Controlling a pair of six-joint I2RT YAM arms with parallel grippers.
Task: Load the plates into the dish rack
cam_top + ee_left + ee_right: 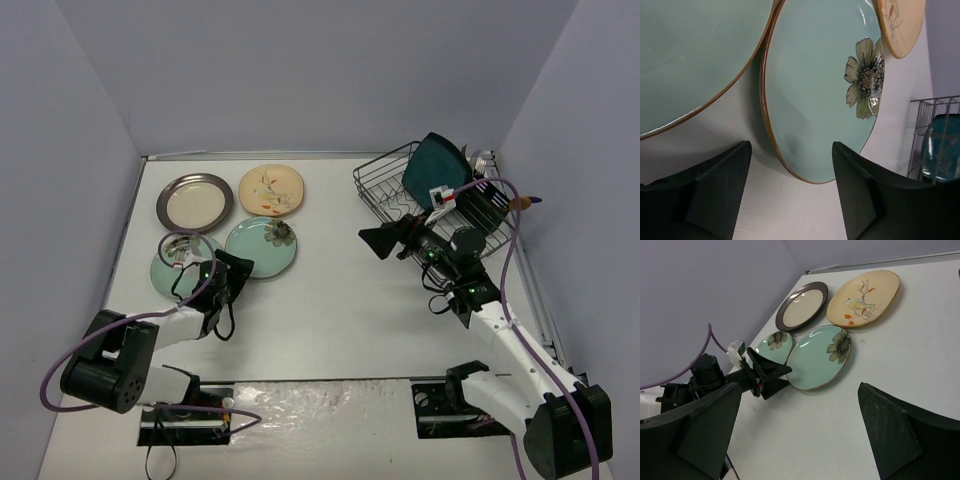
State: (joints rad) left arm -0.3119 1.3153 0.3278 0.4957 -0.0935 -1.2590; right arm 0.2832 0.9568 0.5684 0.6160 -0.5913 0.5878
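Four plates lie flat at the back left: a cream one with a dark-grey rim (194,201), a cream floral one (271,189) and two mint flower plates (178,265) (263,246). My left gripper (240,272) is open at the near edge of the right mint plate (815,100), whose rim sits between the fingertips (792,160). The metal wire dish rack (385,185) at the back right holds a dark teal plate (436,168) upright. Beside the rack's near end, my right gripper (372,240) hangs above the table, open and empty (800,390).
A black cutlery caddy (487,207) sits at the rack's right end, partly behind the right arm. Grey walls close in the table on three sides. The left arm's purple cable (178,245) loops over the left mint plate.
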